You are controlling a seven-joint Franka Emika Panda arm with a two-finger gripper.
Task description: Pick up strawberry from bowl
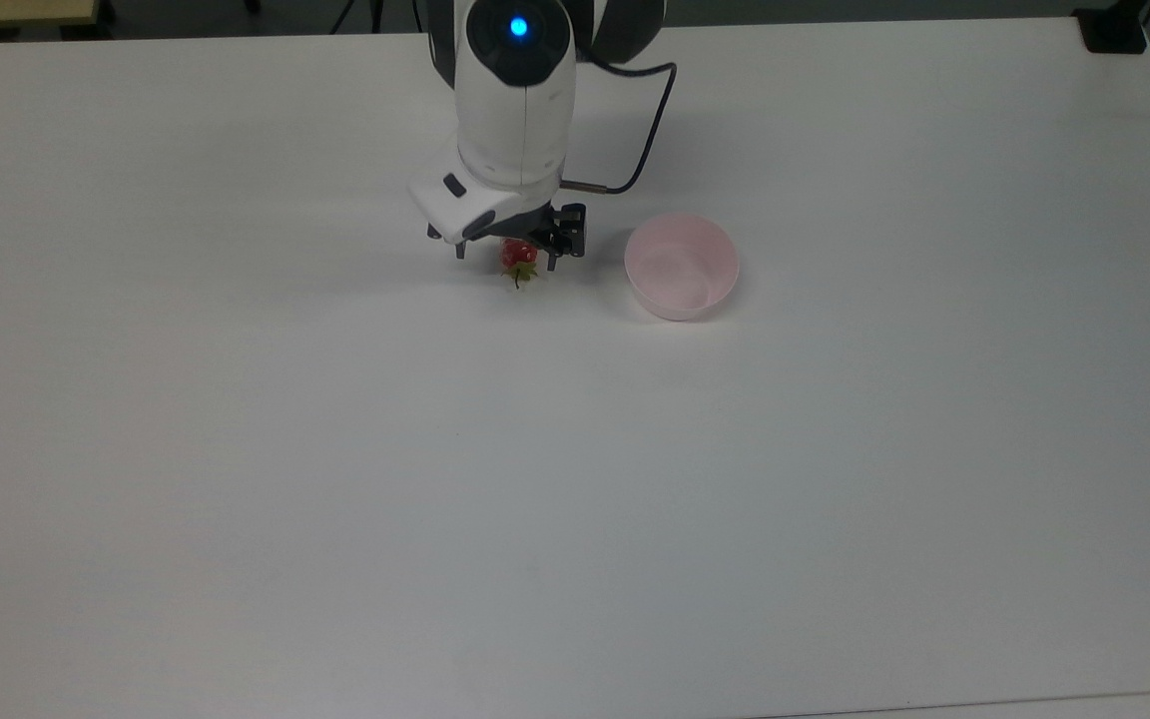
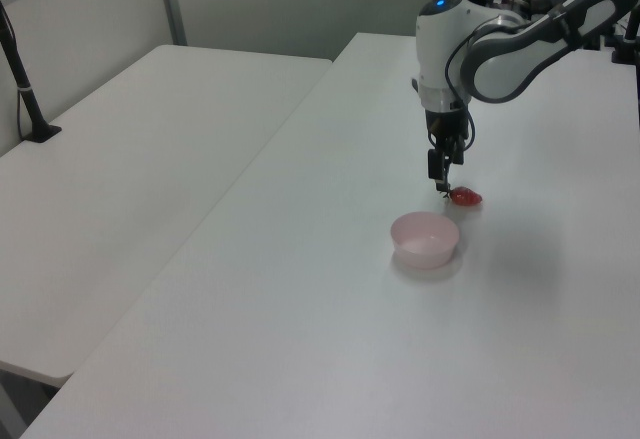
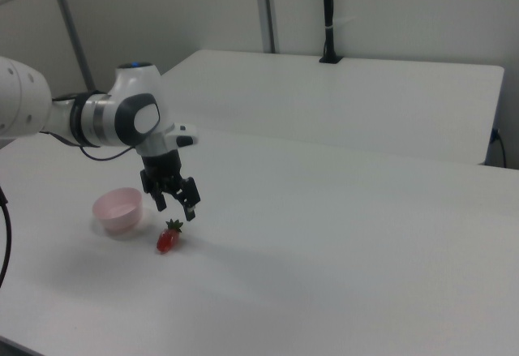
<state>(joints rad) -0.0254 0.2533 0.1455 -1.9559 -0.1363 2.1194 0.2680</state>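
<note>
Even, diffuse light from overhead falls on the white bench (image 1: 335, 449), which reads bright and slightly washed out, with a faint grey cast toward the corners in the top view. Shadows are soft and pale: a weak smudge under the arm (image 1: 515, 120) and beside the bowl (image 1: 682, 266). The arm's blue lamp (image 1: 518, 27) glows with a small halo. All three views look mildly soft and grainy.

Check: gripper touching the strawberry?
Apart. In the right view the open gripper hangs above the strawberry lying on the table.
</note>
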